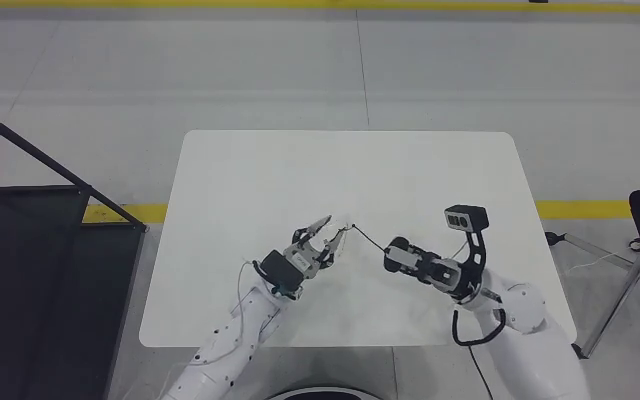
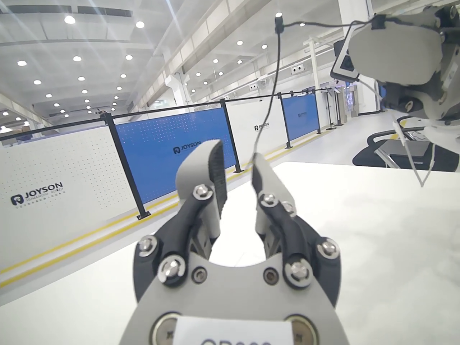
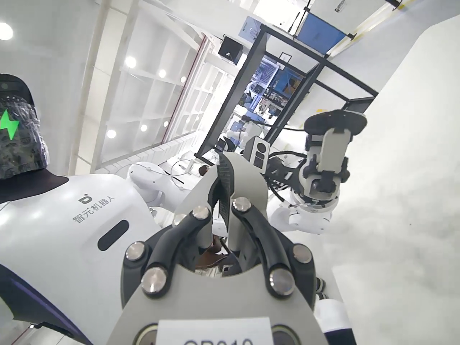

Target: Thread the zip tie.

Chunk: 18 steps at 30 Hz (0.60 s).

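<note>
Black zip tie (image 2: 276, 73) sits clamped in the right end effector (image 1: 390, 257); the left end effector (image 2: 235, 152), jaws apart, is letting go and probably must draw away next.

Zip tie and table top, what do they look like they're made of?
Zip tie: thin and black, bowing in a smooth curve without kinking, so probably flexible plastic, likely nylon; dull finish. Table: flat, uniform white with a soft, low sheen and rounded corners. It looks like laminate or painted board, but the views do not settle which.
</note>
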### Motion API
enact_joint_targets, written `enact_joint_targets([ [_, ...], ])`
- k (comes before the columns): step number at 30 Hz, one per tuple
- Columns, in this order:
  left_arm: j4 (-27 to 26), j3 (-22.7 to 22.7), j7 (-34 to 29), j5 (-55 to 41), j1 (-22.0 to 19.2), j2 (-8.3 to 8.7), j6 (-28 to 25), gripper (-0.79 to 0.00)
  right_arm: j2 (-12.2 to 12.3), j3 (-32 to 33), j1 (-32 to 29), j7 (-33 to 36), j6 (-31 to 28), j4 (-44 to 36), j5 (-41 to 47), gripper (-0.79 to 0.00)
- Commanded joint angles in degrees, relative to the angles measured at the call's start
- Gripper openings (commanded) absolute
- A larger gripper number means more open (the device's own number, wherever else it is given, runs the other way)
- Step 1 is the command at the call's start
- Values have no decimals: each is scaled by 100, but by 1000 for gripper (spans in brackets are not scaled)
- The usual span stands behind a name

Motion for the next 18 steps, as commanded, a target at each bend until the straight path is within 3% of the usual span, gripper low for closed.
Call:
enact_joint_targets([
  [1,-134,-117,-26,-102,92,31,-128,0,9,99,-98,-178,-182,-139,-304,-785],
  [7,-705,-646,-241,-646,486,167,-908,0,48,503,-442,-887,-235,-680,-1679,-785],
  [13,-1212,-1275,-895,-1728,842,318,-2341,0,33,657,-846,-1960,354,-1354,-3567,-785],
  [18,-1356,-1651,-1694,-2844,982,419,-3559,0,17,520,-940,-2317,869,-1545,-4331,-785],
])
